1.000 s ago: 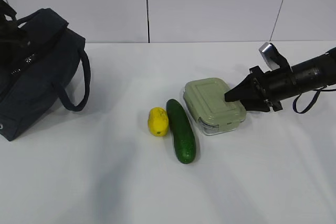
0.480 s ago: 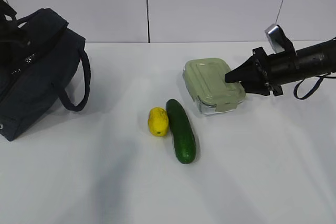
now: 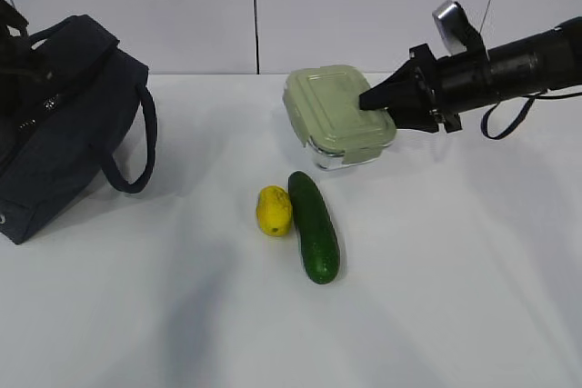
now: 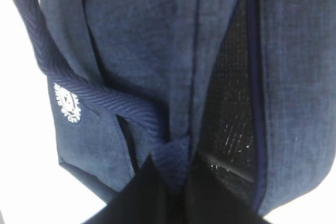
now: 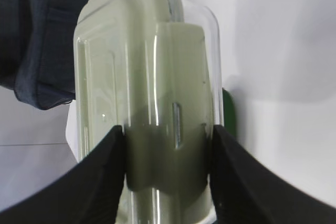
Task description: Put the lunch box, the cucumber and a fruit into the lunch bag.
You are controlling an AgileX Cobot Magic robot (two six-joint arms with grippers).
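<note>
The right gripper (image 3: 368,102) is clamped across the near end of the lunch box (image 3: 338,114), one finger (image 5: 105,177) on the lid's top and the other on the underside, as the right wrist view shows with the glass wall and sage-green lid filling the gap between the jaws. Compared with one second earlier, when the box sat on the table (image 3: 436,297) just right of the cucumber (image 3: 314,226), the box has been lifted clear, tilted slightly, and carried up and toward the left; half a second ago it was only partway along this path. Its shadow now falls on the table beneath it, which suggests that it hangs free of the surface. The cucumber and the yellow fruit (image 3: 274,211) lie where they were, touching or nearly touching side by side, well apart from the bag.

The left gripper (image 4: 173,182) is pinched together on a fold of the lunch bag (image 3: 64,124) fabric at the base of a handle strap (image 4: 79,93), beside the dark mesh-lined opening (image 4: 231,103). This appears to hold the mouth open for the incoming box.

Judged from this arrangement, the first of three placements is under way: the box is in transit and still has part of the table to cross to the bag; the cucumber and fruit are not yet handled.
</note>
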